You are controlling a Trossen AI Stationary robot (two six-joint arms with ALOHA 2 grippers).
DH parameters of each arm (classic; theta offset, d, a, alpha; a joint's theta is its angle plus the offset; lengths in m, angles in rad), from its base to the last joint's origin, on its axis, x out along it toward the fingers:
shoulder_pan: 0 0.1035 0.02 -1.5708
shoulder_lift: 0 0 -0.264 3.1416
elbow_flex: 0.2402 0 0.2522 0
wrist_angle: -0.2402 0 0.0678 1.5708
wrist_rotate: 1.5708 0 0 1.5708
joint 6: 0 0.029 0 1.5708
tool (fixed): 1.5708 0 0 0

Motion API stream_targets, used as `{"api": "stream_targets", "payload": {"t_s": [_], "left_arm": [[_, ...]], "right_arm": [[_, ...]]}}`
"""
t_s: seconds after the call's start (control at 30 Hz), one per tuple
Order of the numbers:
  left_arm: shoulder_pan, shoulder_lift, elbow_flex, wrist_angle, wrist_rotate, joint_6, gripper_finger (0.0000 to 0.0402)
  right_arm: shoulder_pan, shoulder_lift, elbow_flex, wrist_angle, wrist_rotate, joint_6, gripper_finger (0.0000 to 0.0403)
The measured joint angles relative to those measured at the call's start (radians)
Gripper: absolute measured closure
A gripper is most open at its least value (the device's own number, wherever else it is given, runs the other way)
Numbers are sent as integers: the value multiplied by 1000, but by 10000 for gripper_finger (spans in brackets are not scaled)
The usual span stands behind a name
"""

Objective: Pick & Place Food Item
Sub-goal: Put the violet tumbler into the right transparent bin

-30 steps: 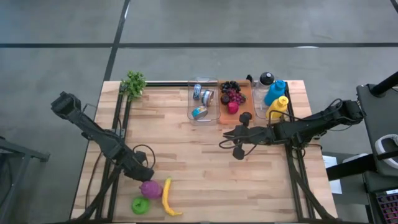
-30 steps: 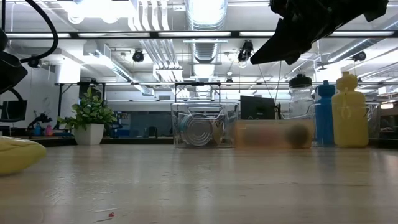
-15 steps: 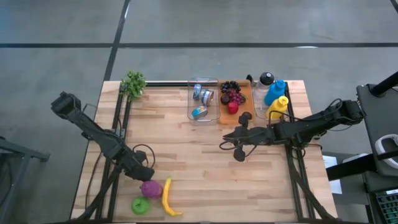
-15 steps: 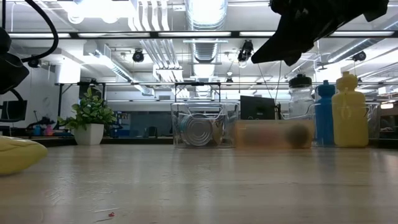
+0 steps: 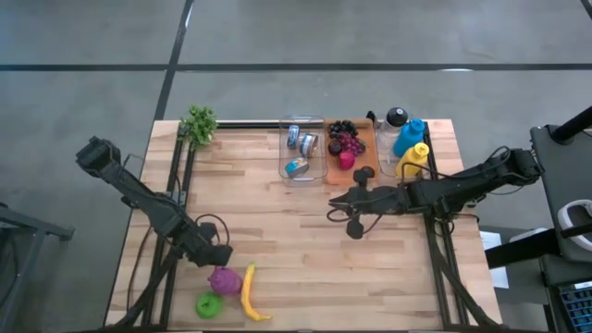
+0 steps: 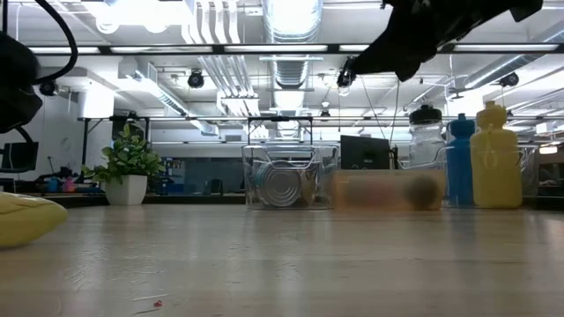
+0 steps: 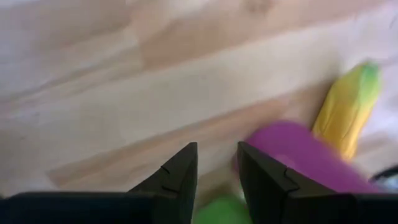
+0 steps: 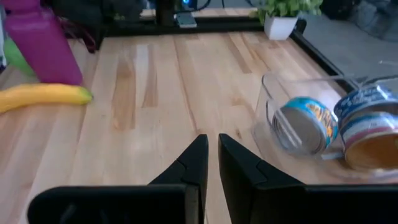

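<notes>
My left end effector (image 5: 219, 258) part open, empty, just beside eggplant (image 5: 224, 280); banana (image 5: 248, 292) touching it. Risk: finger nudges eggplant, rolls off counter (image 5: 259, 203) edge.

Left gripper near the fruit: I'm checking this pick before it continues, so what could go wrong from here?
The left gripper sits right beside the purple item, with the banana and green item packed close, so a descent could nudge neighbours. Its fingers stand only narrowly apart, perhaps too narrow for the purple item.
</notes>
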Motion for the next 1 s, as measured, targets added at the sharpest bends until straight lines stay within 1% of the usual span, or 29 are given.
{"api": "stream_targets", "payload": {"t_s": [0.1, 0.2, 0.33, 0.4, 0.5, 0.6, 0.8, 1.0], "left_arm": [[0, 0, -3, 0, -55, -58, 284], [0, 0, -3, 1, -103, -73, 284], [0, 0, -3, 4, -102, -79, 284], [0, 0, -3, 1, -97, -29, 284], [0, 0, -3, -15, -125, 125, 284], [0, -2, -3, -39, -174, 180, 284], [0, -19, -3, -58, -178, 249, 284], [0, -21, -2, -66, -186, 452, 284]], "right_arm": [[0, 0, 14, 35, 2, -17, 369], [0, 0, 18, 73, 2, -19, 369], [0, 0, 18, 76, 2, -18, 369], [2, 0, 18, 76, 0, -19, 369], [6, 2, 18, 82, -2, -47, 369], [7, 3, 18, 107, -5, -68, 369], [7, 3, 17, 107, -5, -56, 369], [7, 3, 17, 103, -5, -62, 369]]}}
